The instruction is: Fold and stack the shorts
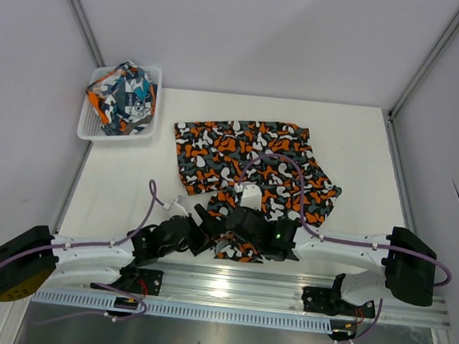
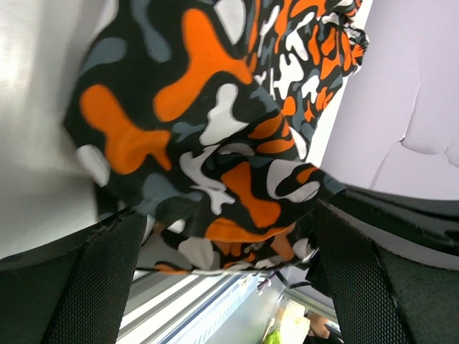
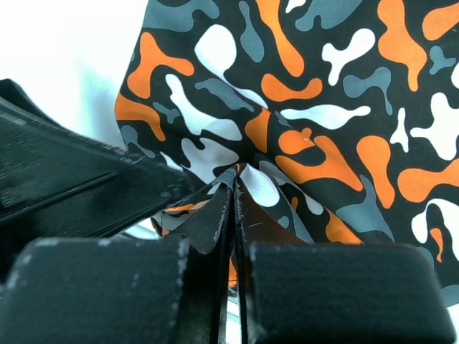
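While the right gripper pinches the camouflage shorts, the left gripper stands wide open by the same cloth.
Both meet at the near hem of the shorts, low in the middle of the top view. The right fingers are pressed tight with a fold of cloth caught between them. The left fingers are spread far apart, and a bunch of cloth sits in the gap, not squeezed. The rest of the shorts lies spread on the white table. The teal-blue shorts sit bundled in the white mesh basket at the upper left.
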Robot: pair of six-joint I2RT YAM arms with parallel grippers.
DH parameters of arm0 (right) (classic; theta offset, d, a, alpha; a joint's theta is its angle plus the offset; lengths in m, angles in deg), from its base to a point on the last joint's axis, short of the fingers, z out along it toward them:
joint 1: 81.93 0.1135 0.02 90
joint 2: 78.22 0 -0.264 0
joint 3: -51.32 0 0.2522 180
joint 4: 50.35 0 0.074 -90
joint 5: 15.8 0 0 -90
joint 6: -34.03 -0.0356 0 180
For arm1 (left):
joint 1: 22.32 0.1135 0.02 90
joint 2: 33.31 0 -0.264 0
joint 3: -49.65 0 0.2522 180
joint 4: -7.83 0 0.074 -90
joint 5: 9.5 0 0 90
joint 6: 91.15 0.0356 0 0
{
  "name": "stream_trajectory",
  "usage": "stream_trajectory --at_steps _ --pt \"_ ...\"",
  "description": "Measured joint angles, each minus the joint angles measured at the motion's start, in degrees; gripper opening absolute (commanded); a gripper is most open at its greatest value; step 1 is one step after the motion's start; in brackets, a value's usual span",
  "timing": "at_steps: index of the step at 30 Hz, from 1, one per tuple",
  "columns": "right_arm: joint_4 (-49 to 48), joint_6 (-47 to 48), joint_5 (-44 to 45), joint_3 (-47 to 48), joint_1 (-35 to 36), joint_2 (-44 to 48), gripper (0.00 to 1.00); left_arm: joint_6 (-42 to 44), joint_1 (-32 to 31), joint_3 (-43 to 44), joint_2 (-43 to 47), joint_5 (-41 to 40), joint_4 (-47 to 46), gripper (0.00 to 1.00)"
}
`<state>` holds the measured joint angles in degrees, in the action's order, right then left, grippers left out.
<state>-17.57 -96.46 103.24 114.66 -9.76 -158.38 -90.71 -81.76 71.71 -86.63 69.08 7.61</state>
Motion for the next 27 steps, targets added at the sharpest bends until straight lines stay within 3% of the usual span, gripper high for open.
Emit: stream_trajectory --at_steps 8,16,27 --pt "0.7 -1.4 0.8 0.0 2.6 1.6 0.00 0.0 0.0 1.9 -2.3 -1.1 -3.8 0.99" --pt "1.2 -4.8 3.4 -0.1 7.6 4.8 0.00 0.6 1.7 2.4 -0.1 -4.6 -3.8 0.99" --pt "2.3 -7.7 7.3 -0.8 15.0 4.7 0.00 3.1 5.1 4.7 -3.8 -8.0 -2.6 0.98"
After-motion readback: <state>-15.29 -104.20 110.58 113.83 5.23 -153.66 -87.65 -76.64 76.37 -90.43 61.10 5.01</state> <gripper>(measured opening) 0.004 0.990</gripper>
